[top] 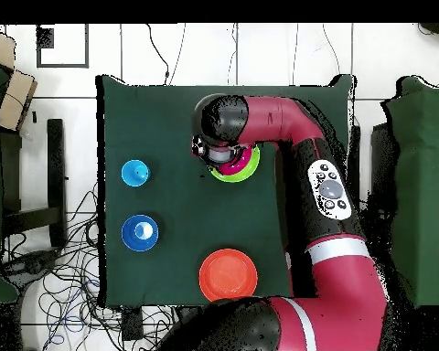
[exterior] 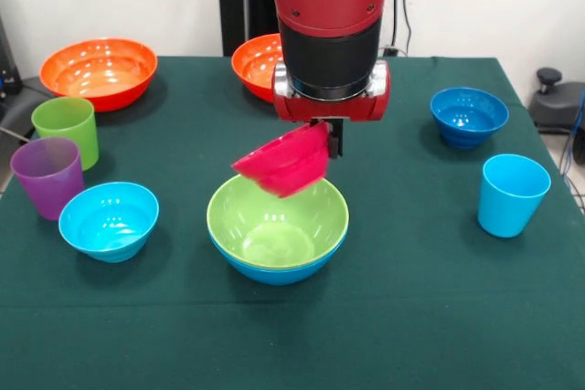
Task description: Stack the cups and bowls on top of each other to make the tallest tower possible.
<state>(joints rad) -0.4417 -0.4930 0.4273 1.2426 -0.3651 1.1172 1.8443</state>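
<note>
The gripper (exterior: 331,137) is clenched on the rim of the magenta bowl (exterior: 285,161), which hangs tilted just below and to the left of it in the front view, above the green bowl (exterior: 277,219); that bowl sits nested in the blue bowl (exterior: 274,270) at mid-table; the magenta bowl's lower edge is close over the green rim, contact unclear; the light blue cup (exterior: 511,195) stands well apart to the right.
</note>
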